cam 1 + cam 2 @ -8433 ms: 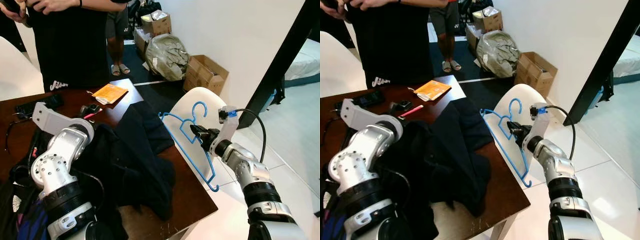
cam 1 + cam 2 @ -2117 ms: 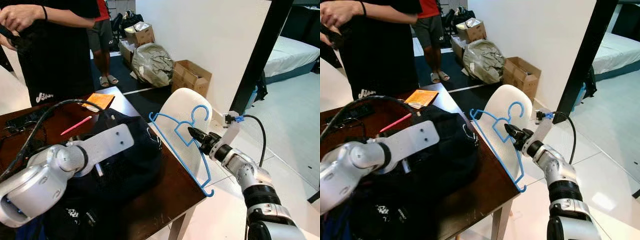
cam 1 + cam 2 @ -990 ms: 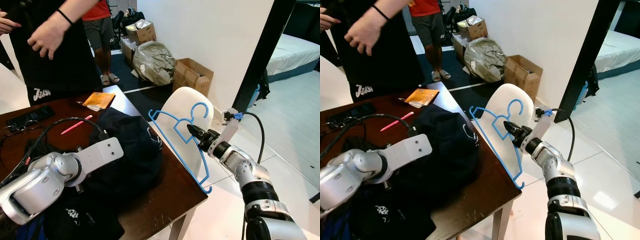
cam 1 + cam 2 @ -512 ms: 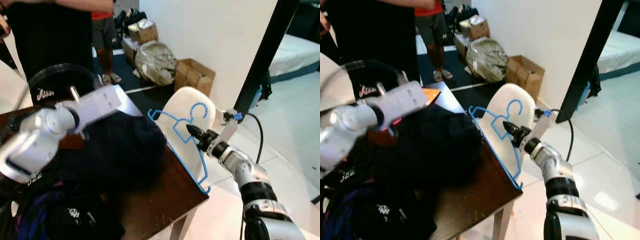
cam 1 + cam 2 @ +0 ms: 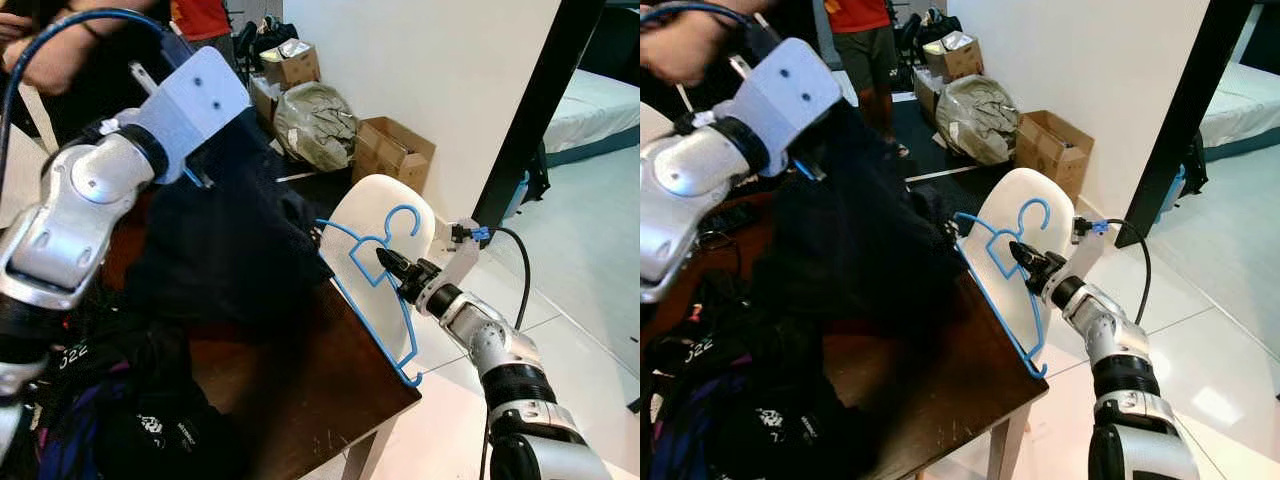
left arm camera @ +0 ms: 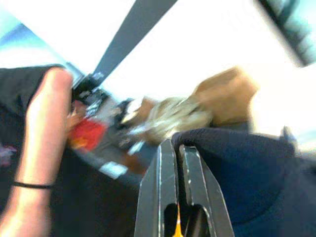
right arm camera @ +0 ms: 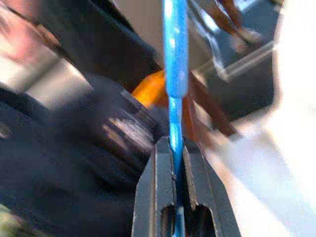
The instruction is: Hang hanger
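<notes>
Hanger point(image 5: 372, 290) in right hand point(image 5: 384, 260), garment point(image 5: 215, 230) blurred

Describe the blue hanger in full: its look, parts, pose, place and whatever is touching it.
The blue hanger is a thin frame that looks like plastic, with an open hook at the top, sloping shoulders and a small upturned end at its low corner. It is held off the table, tilted, its low corner past the table's right edge, in front of the white chair. The right gripper is shut on it just below the hook; the right wrist view shows the blue bar pinched between the fingers. Its upper shoulder reaches the dark garment; whether they touch is unclear.
</notes>
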Controlling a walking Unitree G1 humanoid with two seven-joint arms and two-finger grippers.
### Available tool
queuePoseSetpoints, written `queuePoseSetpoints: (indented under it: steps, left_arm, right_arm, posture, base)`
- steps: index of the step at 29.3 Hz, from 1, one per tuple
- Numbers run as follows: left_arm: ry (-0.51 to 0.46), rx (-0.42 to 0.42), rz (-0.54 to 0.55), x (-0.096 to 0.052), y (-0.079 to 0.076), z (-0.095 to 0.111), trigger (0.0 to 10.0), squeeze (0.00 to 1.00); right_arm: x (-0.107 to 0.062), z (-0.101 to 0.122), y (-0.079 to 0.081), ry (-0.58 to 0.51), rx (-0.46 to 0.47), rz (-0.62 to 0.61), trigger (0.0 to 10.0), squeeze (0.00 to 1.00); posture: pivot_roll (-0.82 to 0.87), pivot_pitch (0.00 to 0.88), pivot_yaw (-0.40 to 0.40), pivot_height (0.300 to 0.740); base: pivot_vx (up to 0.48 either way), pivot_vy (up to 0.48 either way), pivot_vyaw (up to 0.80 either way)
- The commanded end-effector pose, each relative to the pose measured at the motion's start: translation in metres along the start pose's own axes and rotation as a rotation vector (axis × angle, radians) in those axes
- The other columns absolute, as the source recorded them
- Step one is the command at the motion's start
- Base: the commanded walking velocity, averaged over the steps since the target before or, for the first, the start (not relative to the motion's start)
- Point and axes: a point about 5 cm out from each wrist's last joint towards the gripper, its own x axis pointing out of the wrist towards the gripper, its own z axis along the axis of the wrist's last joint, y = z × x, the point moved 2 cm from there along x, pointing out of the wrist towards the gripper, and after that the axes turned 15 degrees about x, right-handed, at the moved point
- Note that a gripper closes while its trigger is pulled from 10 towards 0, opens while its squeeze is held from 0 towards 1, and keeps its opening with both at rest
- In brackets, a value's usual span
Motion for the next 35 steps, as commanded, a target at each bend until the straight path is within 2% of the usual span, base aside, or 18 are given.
queuePoseSetpoints:
  steps: [1,2,3,4,5,8,10,15,19,20,24,25,26,27,28,29,34,35]
  left_arm:
    - [-0.047,-0.047,-0.064,-0.002,-0.016,0.006,0.0,0.00]
    - [-0.047,-0.047,-0.064,-0.002,-0.016,0.006,0.0,0.00]
    - [-0.053,-0.059,-0.071,-0.003,-0.020,0.006,0.0,0.00]
    - [-0.053,-0.059,-0.071,-0.003,-0.020,0.006,0.0,0.00]
    - [-0.062,-0.060,-0.075,-0.004,-0.023,0.006,0.0,0.00]
    - [-0.068,-0.045,-0.072,-0.003,-0.024,0.004,0.0,0.00]
    - [-0.065,-0.038,-0.073,-0.003,-0.024,0.003,0.0,0.00]
    - [-0.047,0.086,-0.044,-0.004,-0.018,-0.002,0.0,0.00]
    - [-0.049,0.105,-0.035,-0.004,-0.016,-0.001,0.0,0.00]
    - [-0.101,0.117,-0.011,-0.002,-0.004,0.009,0.0,0.00]
    - [-0.159,0.095,0.006,0.001,0.006,0.019,0.0,0.00]
    - [-0.235,0.076,-0.029,0.006,0.008,0.031,0.0,0.00]
    - [-0.235,0.076,-0.029,0.006,0.008,0.031,0.0,0.00]
    - [-0.343,0.044,-0.077,0.011,0.011,0.047,0.0,0.00]
    - [-0.343,0.044,-0.077,0.011,0.011,0.047,0.0,0.00]
    - [-0.389,0.009,-0.101,0.011,0.014,0.052,0.0,0.00]
    - [-0.407,-0.020,-0.124,0.010,0.019,0.049,0.0,0.00]
    - [-0.444,-0.046,-0.141,0.005,0.026,0.047,0.0,0.00]
  right_arm:
    - [-0.003,0.029,0.019,-0.130,0.055,0.128,10.0,0.00]
    - [-0.003,0.029,0.019,-0.130,0.055,0.128,10.0,0.00]
    - [-0.009,0.045,0.027,-0.199,0.093,0.189,10.0,0.00]
    - [-0.009,0.045,0.027,-0.199,0.093,0.189,10.0,0.00]
    - [-0.014,0.058,0.034,-0.239,0.099,0.237,10.0,0.00]
    - [-0.019,0.071,0.042,-0.262,0.062,0.267,10.0,0.00]
    - [-0.019,0.072,0.042,-0.262,0.061,0.267,10.0,0.00]
    - [-0.016,0.062,0.040,-0.232,0.037,0.225,10.0,0.00]
    - [-0.015,0.060,0.039,-0.227,0.039,0.219,10.0,0.00]
    - [-0.013,0.056,0.039,-0.217,0.044,0.196,10.0,0.00]
    - [-0.012,0.057,0.041,-0.216,0.055,0.202,10.0,0.00]
    - [-0.009,0.058,0.041,-0.224,0.060,0.201,10.0,0.00]
    - [-0.009,0.058,0.041,-0.224,0.060,0.201,10.0,0.00]
    - [-0.007,0.061,0.044,-0.234,0.055,0.209,10.0,0.00]
    - [-0.007,0.061,0.044,-0.234,0.055,0.209,10.0,0.00]
    - [-0.006,0.065,0.048,-0.237,0.050,0.228,10.0,0.00]
    - [-0.006,0.071,0.049,-0.252,0.043,0.228,10.0,0.00]
    - [-0.009,0.075,0.050,-0.269,0.048,0.234,10.0,0.00]
  posture:
    - [0.08,0.000,-0.035,0.740]
    - [0.08,0.000,-0.035,0.740]
    - [0.08,0.000,-0.037,0.740]
    - [0.08,0.000,-0.037,0.740]
    - [0.08,0.000,-0.037,0.740]
    - [0.08,0.008,-0.040,0.740]
    - [0.08,0.008,-0.040,0.740]
    - [0.07,0.019,-0.039,0.740]
    - [0.07,0.019,-0.039,0.740]
    - [0.07,0.021,-0.038,0.740]
    - [0.07,0.014,-0.040,0.740]
    - [0.06,0.028,-0.038,0.740]
    - [0.06,0.028,-0.038,0.740]
    - [0.05,0.012,-0.033,0.740]
    - [0.05,0.012,-0.033,0.740]
    - [0.05,0.015,-0.029,0.740]
    - [0.04,0.041,-0.018,0.740]
    - [0.04,0.036,-0.016,0.740]
  base:
    - [0.000,0.000,0.00]
    - [0.000,0.000,0.00]
    - [0.000,0.000,0.00]
    - [0.000,0.000,0.00]
    - [0.000,0.000,0.00]
    - [0.000,0.000,0.00]
    - [0.000,0.000,0.00]
    - [0.000,0.000,0.00]
    - [0.000,0.000,0.00]
    - [0.000,0.000,-0.80]
    - [0.000,0.000,-0.80]
    - [0.000,0.000,-0.79]
    - [0.000,0.000,-0.79]
    - [0.000,0.000,-0.79]
    - [0.000,0.000,-0.79]
    - [0.000,0.000,-0.79]
    - [0.000,0.000,-0.79]
    - [0.000,0.000,-0.79]
